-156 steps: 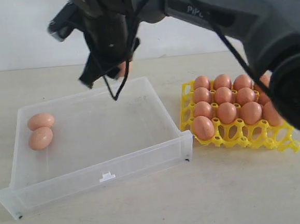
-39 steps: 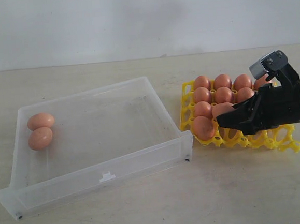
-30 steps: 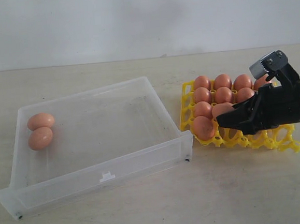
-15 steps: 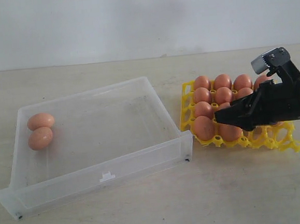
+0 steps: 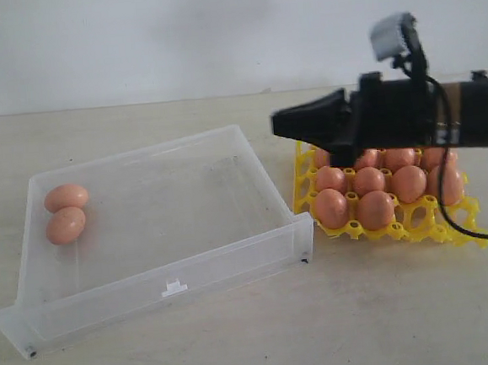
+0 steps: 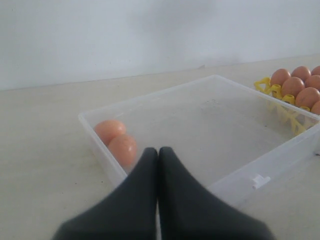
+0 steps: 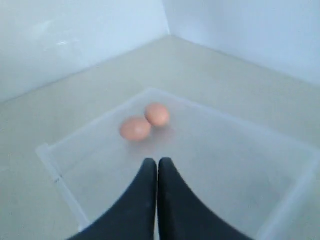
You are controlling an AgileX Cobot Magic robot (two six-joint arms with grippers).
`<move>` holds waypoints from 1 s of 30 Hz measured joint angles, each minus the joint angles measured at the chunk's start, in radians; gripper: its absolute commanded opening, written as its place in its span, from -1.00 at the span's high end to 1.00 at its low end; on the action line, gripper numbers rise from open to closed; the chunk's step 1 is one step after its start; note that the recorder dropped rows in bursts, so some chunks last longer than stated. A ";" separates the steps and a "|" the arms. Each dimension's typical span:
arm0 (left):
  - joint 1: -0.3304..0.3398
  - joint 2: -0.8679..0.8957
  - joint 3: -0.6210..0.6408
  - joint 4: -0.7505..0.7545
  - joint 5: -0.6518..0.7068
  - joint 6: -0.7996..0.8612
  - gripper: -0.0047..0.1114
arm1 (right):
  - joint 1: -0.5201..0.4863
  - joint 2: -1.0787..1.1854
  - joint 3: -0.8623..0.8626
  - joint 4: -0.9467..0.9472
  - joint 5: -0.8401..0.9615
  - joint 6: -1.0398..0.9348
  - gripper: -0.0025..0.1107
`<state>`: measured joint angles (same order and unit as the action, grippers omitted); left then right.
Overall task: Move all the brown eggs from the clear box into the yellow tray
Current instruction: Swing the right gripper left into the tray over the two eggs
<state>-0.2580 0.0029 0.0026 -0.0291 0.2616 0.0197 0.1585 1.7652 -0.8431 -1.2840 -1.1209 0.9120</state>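
1. Exterior: the right gripper [image 5: 283,122] hangs with its jaws pinched together on nothing. The yellow tray [image 5: 417,227] lies behind and below the tips. Two brown eggs [image 5: 66,224] lie well ahead and below, in the clear box [image 5: 177,282].
2. Left wrist: the left gripper [image 6: 158,150] is also clenched and empty. The eggs [image 6: 123,149] sit touching each other, well beyond its tips and to their left.
3. Right wrist: both eggs [image 7: 135,128] lie ahead of the tightly closed tips. Going down unopened would likely knock an egg. Because the eggs touch, a finger could roll the neighbour. Only the right arm aims at the pair; the left is parked still.
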 measured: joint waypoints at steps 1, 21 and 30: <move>0.000 0.000 0.000 0.000 0.000 0.000 0.99 | 0.060 0.000 -0.043 0.027 0.025 -0.033 0.96; 0.000 0.000 0.000 0.000 0.000 0.000 0.99 | 0.581 0.171 -0.763 1.249 1.776 -1.225 0.96; 0.000 0.000 0.000 0.000 0.000 0.000 0.99 | 0.559 0.367 -0.962 1.791 2.284 -1.634 0.96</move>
<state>-0.2580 0.0029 0.0026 -0.0291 0.2616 0.0197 0.7175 2.1320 -1.8055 0.5072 1.1634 -0.7216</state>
